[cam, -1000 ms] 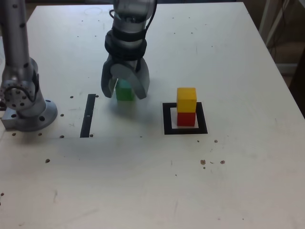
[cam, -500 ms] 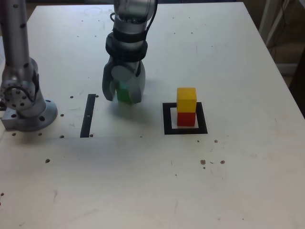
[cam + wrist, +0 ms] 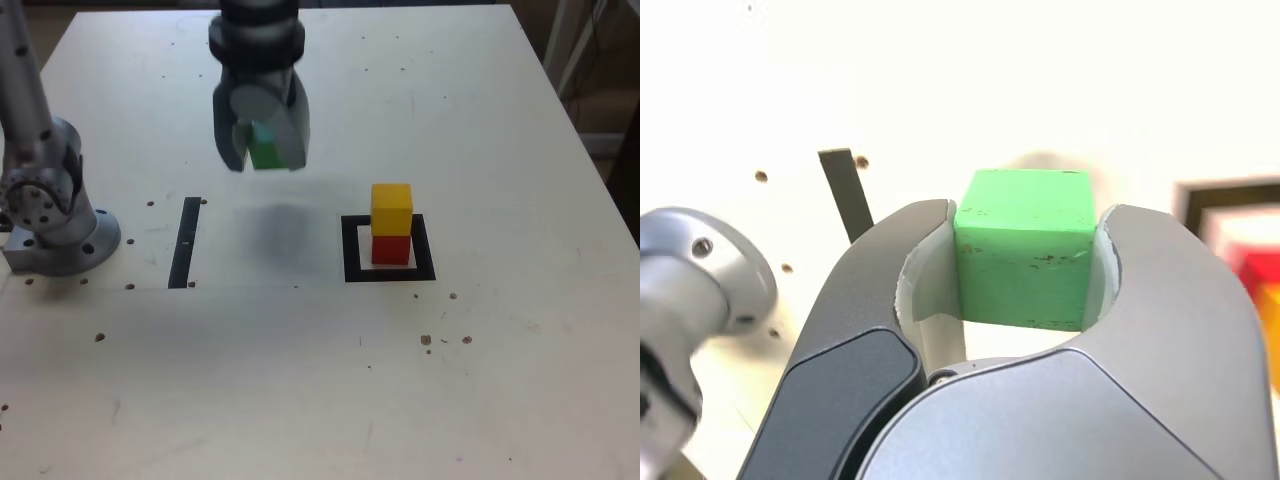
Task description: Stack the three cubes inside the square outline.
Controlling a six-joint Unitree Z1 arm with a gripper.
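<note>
So in the exterior view the gripper (image 3: 262, 150) is clamped shut on the green cube (image 3: 266, 148) and holds it clear of the table (image 3: 300, 380), with its shadow on the bare surface below. The yellow cube (image 3: 391, 209) sits on the red cube (image 3: 391, 247) inside the square outline (image 3: 350, 250), toward the exterior view's right of the gripper. I'd call this the carry step for the last block: the next move needs enough height to clear the yellow top, then a centred drop. Plenty of open table between them; the tape strip (image 3: 185, 242) and arm base (image 3: 55, 235) are off on the exterior view's left.

Wrist view: both jaws press the green cube's (image 3: 1025, 245) sides, grip looks square. The outline's corner (image 3: 1225, 192) is blurry at the edge.
</note>
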